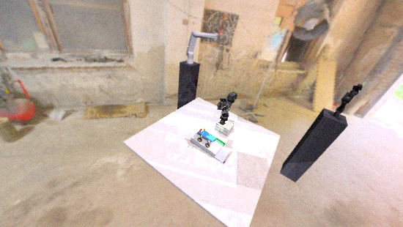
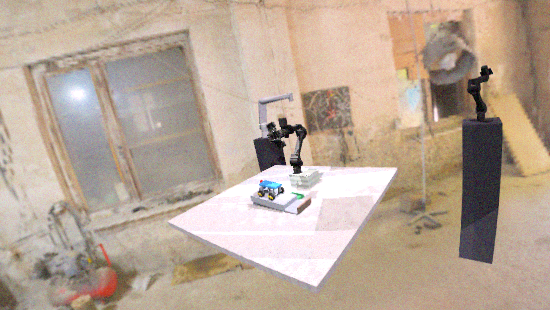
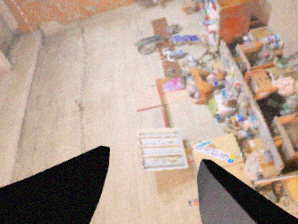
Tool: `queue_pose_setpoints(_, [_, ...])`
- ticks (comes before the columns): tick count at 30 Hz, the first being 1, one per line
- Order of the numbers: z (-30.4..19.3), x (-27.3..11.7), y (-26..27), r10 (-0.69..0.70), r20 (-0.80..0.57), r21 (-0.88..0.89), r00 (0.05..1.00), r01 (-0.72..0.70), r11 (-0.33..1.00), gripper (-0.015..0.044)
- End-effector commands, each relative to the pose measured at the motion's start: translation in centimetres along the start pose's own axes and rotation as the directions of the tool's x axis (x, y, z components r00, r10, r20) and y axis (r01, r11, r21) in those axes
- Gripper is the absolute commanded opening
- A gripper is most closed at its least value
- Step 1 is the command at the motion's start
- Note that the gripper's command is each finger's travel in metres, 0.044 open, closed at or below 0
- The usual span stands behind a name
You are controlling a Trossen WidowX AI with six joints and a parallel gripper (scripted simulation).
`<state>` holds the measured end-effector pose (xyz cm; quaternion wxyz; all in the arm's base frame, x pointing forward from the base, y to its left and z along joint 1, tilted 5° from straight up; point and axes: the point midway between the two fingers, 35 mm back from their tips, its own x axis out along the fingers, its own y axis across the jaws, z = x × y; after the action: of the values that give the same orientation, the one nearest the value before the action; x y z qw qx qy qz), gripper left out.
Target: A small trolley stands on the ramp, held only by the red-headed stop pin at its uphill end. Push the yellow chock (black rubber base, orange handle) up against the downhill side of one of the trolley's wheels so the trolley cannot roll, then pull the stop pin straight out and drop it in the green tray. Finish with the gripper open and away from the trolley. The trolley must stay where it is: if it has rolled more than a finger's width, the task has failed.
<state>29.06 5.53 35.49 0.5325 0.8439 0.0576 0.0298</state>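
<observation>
The blue trolley [image 1: 206, 135] [image 2: 270, 184] stands on the grey ramp [image 1: 221, 155] [image 2: 269, 202], its dark wheels with yellow hubs showing. The red head of the stop pin [image 1: 200, 130] [image 2: 261, 181] shows at the trolley's left end. A tiny orange spot [image 1: 204, 129] shows beside it; I cannot tell what it is. I cannot make out the yellow chock. The green tray [image 1: 220, 141] [image 2: 299, 195] lies behind the ramp, partly hidden. My gripper [image 3: 154, 162] [image 2: 270, 131] is raised above the table, away from the trolley. Its fingers stand partly open with nothing between them.
My arm stands on a pale block [image 1: 224, 128] [image 2: 306, 179] behind the ramp, on the white table [image 1: 176, 146] [image 2: 225, 220]. Two dark pedestals [image 1: 315, 143] [image 1: 188, 82] with other arms stand beyond the table. The wrist view shows only the room's background.
</observation>
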Motion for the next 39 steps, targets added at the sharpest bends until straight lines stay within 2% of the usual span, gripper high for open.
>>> queue_pose_setpoints(1, [5.0,2.0,-3.5,-0.156,0.174,-0.102,0.972,0.175,0.979,0.019])
queue_pose_setpoints(5, [9.7,2.6,-6.5,-0.29,0.32,-0.138,0.902,0.348,0.927,0.019])
queue_pose_setpoints(10, [15.2,1.8,-10.1,-0.445,0.457,-0.109,0.77,0.545,0.831,0.019])
queue_pose_setpoints(20, [22.7,-2.2,-15.6,-0.676,0.558,0.059,0.482,0.789,0.612,0.019])
queue_pose_setpoints(25, [26.0,-6.2,-18.6,-0.804,0.536,0.186,0.257,0.893,0.41,0.019])
queue_pose_setpoints(31, [27.8,-11.3,-21.4,-0.914,0.405,0.318,0.013,0.935,0.155,0.019])
queue_pose_setpoints(39, [27.9,-11.9,-21.7,-0.923,0.384,0.33,-0.011,0.936,0.126,0.019])
